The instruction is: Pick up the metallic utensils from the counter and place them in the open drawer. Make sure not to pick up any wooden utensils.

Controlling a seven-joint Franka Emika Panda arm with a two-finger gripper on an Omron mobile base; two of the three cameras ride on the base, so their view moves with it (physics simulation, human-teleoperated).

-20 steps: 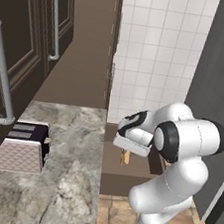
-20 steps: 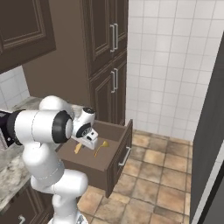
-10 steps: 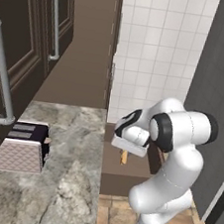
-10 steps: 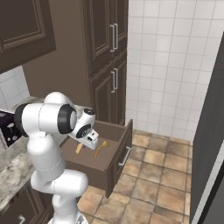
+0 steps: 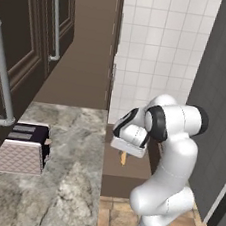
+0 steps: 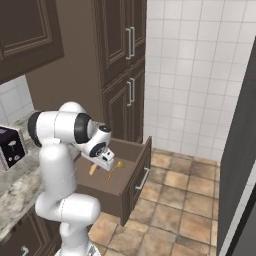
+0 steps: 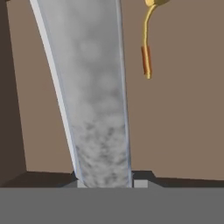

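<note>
- Grey-blue metal runs straight up from between my fingertips: my hand is pinching the bluish-grey utensil by one end, jaws pressed narrow on it.
- I'm hanging over the open drawer, the brown drawer floor right below my hand.
- Golden utensil already lies on the drawer floor, off to one side of my piece and apart from it; from the right base view it shows as a small yellow shape just beside my wrist.
- Something tan-orange pokes out under my hand in both base views; too small for me to tell what it is.
- Bench sits to my left with the toaster on it, well apart from the drawer.
- My read: this is the drop-off. To do it well I'd keep low, stay inside the drawer walls, aim for bare floor away from the golden one, then spread the fingers gently so the piece lies flat instead of bouncing out.
</note>
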